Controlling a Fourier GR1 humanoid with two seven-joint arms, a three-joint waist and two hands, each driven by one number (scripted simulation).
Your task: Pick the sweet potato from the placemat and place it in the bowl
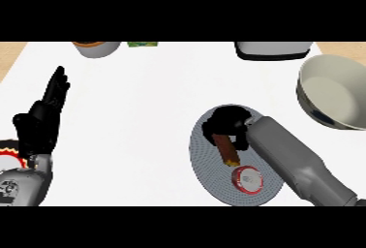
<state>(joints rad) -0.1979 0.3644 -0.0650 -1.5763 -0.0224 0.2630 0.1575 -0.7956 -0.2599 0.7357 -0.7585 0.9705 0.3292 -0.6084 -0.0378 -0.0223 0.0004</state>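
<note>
Sweet potato [227, 149] lay on the grey round placemat [207, 169], long axis running from upper left to lower right, its upper end hidden under my right robot hand [227, 123].

Left to right across the counter [157, 97]:
- My left robot hand [44, 114] rested at the left edge, fingers straight and pointing up, holding nothing.
- At the far edge: part of a pale round container [97, 48] and a small green item [142, 44]; could not identify either.
- Placemat right of centre, carrying the sweet potato and a red-rimmed round object [247, 178], just beside the potato's lower end. Whether they touched, I could not tell.
- My right robot hand was over the potato's upper end, fingers curled around it. I judged this a grasp; lift not visible.
- A dark-based white appliance [273, 50] at the far right.
- The bowl [334, 92], large and pale, sat right of the placemat and apart from it, empty as far as I could see.

Handling judgement: stiff, solid, moderately light, not fragile; skin probably dry enough to give grip. Tapered shape could pivot if held only at one end, so a hold nearer the middle, across the short axis, seemed safer.
</note>
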